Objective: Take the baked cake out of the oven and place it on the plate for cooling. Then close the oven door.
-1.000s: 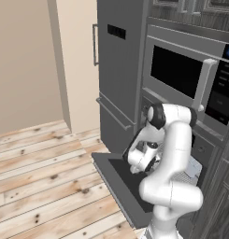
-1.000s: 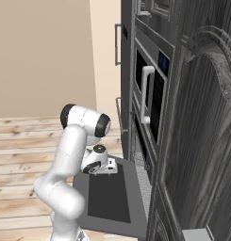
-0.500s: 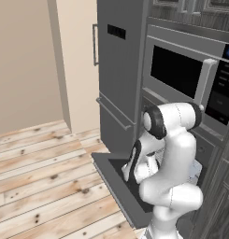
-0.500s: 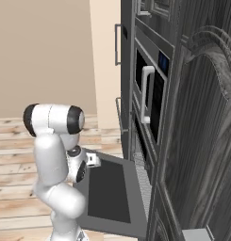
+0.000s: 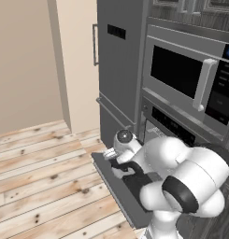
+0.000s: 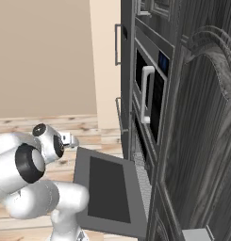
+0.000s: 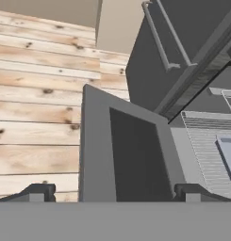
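Pale plank floor point(image 5: 36, 158) under lowered oven door point(image 6: 107, 188)

Place: a home kitchen.
Evidence: a built-in oven point(image 5: 167, 126) sat below a microwave point(image 5: 190, 77); dark cabinets stood beside it, wood-plank floor point(image 5: 41, 158) in front.

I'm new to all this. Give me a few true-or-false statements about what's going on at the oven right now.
1. The oven door hangs open, lying flat. True.
2. The jaws of the gripper grip a cake. False: they stand open and empty above the door.
3. The microwave sits above the oven. True.
4. The floor is white tile. False: it is wooden planks.
5. A wire rack shows inside the oven. True.
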{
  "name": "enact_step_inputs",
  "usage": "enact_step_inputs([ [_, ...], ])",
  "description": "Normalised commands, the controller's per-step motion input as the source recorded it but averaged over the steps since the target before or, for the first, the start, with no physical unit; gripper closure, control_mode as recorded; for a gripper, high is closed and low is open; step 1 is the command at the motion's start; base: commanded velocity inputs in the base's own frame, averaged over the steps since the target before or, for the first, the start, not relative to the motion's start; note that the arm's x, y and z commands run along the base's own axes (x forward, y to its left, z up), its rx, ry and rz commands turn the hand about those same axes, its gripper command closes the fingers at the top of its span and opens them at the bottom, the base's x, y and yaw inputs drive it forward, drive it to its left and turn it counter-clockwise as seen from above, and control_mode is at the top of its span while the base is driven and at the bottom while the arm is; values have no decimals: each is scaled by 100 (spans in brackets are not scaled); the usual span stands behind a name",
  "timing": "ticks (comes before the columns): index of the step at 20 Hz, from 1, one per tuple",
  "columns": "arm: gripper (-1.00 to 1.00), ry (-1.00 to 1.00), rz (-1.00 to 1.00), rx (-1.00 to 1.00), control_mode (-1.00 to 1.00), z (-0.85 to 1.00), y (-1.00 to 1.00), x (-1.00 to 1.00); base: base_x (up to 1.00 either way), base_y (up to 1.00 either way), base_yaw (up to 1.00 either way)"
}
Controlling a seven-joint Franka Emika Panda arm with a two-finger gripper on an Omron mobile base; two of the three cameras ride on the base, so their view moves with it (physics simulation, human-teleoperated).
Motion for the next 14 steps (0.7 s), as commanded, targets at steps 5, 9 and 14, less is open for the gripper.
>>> enact_step_inputs([
  [5,-100,0,-10,-10,-100,53,59,-46,0,0,0],
  [9,-100,6,-8,-16,-100,2,55,-30,0,0,0],
  [14,-100,12,-6,-19,-100,-10,58,-9,0,0,0],
])
